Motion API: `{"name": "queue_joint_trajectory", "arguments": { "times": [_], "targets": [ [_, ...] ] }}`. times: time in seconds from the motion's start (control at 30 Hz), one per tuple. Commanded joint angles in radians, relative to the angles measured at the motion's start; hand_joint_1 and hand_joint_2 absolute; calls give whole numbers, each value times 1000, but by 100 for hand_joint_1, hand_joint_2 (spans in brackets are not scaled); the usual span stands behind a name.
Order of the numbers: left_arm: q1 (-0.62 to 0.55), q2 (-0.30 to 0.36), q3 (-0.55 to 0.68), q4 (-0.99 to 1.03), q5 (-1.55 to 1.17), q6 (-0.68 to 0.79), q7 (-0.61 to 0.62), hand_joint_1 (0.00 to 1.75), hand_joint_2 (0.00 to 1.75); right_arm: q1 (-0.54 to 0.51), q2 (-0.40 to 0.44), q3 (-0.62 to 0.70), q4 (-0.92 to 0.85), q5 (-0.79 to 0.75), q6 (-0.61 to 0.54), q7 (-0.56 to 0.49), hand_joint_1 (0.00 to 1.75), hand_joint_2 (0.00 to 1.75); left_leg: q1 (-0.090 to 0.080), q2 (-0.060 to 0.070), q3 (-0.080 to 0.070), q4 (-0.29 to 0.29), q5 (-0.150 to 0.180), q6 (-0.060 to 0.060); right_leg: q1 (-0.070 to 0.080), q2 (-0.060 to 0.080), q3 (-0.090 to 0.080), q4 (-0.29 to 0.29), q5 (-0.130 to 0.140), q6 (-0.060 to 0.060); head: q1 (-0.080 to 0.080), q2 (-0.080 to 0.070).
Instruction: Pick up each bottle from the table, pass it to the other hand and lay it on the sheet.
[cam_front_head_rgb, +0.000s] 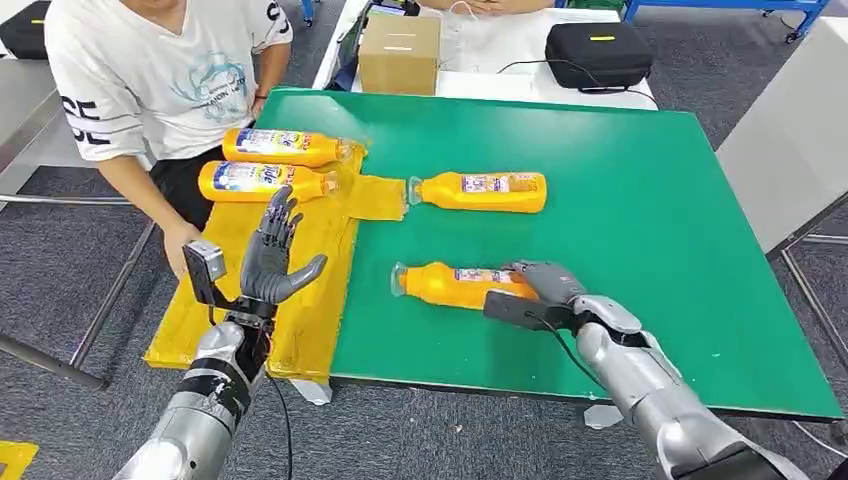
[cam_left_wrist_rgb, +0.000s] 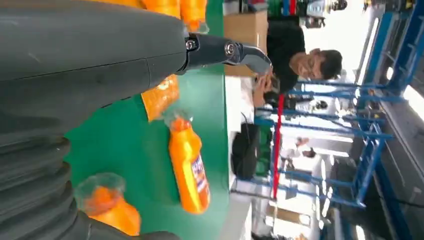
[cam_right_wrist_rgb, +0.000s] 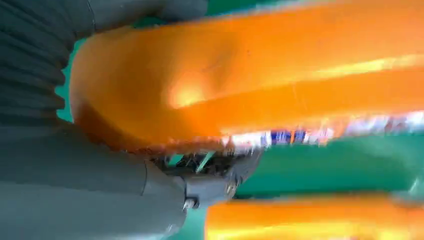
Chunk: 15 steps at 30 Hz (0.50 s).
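Note:
One orange bottle lies on the green table, another is just above it. Around the base end of the near bottle my right hand is wrapped, thumb under it, and the bottle is lifted just off the table. The far bottle lies with its cap at the edge of the yellow sheet. Two more bottles lie on the sheet's far end. My left hand is raised over the sheet, fingers spread, holding nothing.
A person in a white T-shirt sits at the table's left, one hand beside the sheet. A cardboard box and a black case stand on the white table behind.

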Motion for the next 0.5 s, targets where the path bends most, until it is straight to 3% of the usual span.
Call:
{"name": "queue_joint_trajectory", "arguments": {
  "times": [0.03,0.13,0.23,0.4,0.5],
  "targets": [
    [-6,-5,-38,-16,-82,191,36,0,175,160,157,-100,-138,-47,-278,50,175,175,2,1,3,-1,-1,-3,2,1,3,-1,-1,-3,0,0],
    [-4,-23,-61,-39,-103,282,63,0,175,251,258,-162,-255,-98,-420,28,175,175,3,2,2,-1,-2,-3,3,2,2,-1,-1,-3,0,0],
    [-5,-27,-68,-40,-103,290,67,0,175,263,269,-162,-275,-108,-424,30,175,175,2,1,1,0,-2,-3,3,2,0,1,-2,-3,-1,0],
    [-17,-41,-90,-25,-44,282,99,0,175,311,362,-192,-320,-209,-548,-68,175,175,3,-1,-3,0,-1,-2,3,0,-2,1,-1,-2,0,0],
    [-25,-46,-120,-22,-24,269,108,0,175,290,389,-184,-280,-274,-558,-100,175,175,3,1,-3,1,-1,-2,2,2,-3,1,-1,-3,0,0]
  ]
}}
